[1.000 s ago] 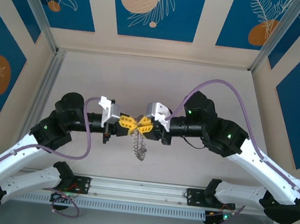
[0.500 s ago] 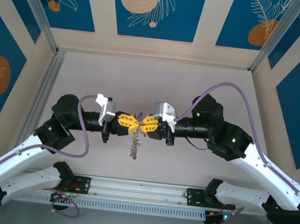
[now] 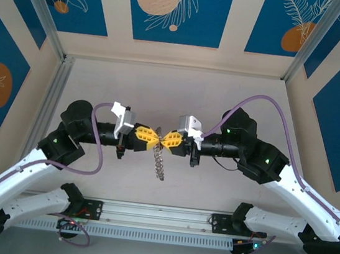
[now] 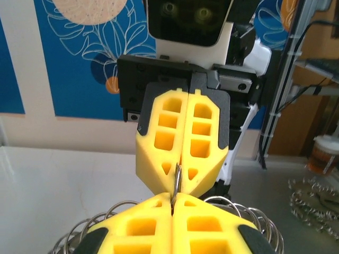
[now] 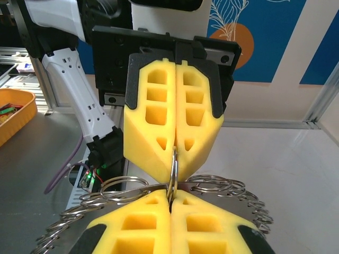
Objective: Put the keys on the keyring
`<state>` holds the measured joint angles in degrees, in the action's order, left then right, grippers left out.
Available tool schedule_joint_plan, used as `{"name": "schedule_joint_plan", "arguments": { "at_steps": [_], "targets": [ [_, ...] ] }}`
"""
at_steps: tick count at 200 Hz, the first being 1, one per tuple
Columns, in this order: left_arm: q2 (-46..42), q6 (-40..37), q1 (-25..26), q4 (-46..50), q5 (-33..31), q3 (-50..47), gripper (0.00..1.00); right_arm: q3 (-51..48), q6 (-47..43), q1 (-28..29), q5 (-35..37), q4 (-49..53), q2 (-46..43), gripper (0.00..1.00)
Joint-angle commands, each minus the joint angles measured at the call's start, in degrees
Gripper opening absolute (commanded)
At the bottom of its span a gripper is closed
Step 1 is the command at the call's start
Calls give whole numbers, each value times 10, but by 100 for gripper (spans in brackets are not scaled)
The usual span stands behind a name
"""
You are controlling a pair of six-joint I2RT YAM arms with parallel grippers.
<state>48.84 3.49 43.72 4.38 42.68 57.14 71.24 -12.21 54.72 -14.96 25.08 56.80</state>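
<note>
Two grippers meet tip to tip above the table [image 3: 224,96]. The left gripper [image 3: 153,138] and the right gripper [image 3: 164,141] are each pinched fully closed on the same thin wire of the keyring [image 3: 160,162], from opposite sides. The rest of the keyring dangles below that meeting point as a silvery bunch, and the wrist views show its loops fanning out beside the yellow fingers. Whether a key is being threaded, and which, is too small to tell. I judge the hold fragile, since each pair of pads has very little wire between them. Any twist or pull not shared by both arms could snap the wire out of one grip and leave the bunch swinging from the other, or dropping. Too hard a pull apart could also spring the coil out of shape. Compared with a second ago, the two wrists have drawn slightly further apart and now lie in a straighter line. The hanging bunch swung left half a second back and has since returned.
</note>
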Motion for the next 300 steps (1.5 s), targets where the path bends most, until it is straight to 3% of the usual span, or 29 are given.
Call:
{"name": "schedule_joint_plan", "arguments": {
  "at_steps": [1, 41, 78, 186, 300],
  "targets": [
    [6, -80, -5, 144, -39, 76, 19, 18, -4, 3, 9, 11, -4, 0],
    [37, -169, -4, 339, -108, 199, 29, 47, -13, 7, 38, 58, 19, 0],
    [85, -212, 12, 438, -138, 261, 31, 87, -30, 29, 71, 109, 48, 0],
    [116, -242, 49, 473, -176, 258, 32, 122, -46, 48, 81, 134, 88, 0],
    [104, -232, 50, 487, -137, 265, 35, 113, -48, 42, 71, 130, 86, 0]
  ]
}}
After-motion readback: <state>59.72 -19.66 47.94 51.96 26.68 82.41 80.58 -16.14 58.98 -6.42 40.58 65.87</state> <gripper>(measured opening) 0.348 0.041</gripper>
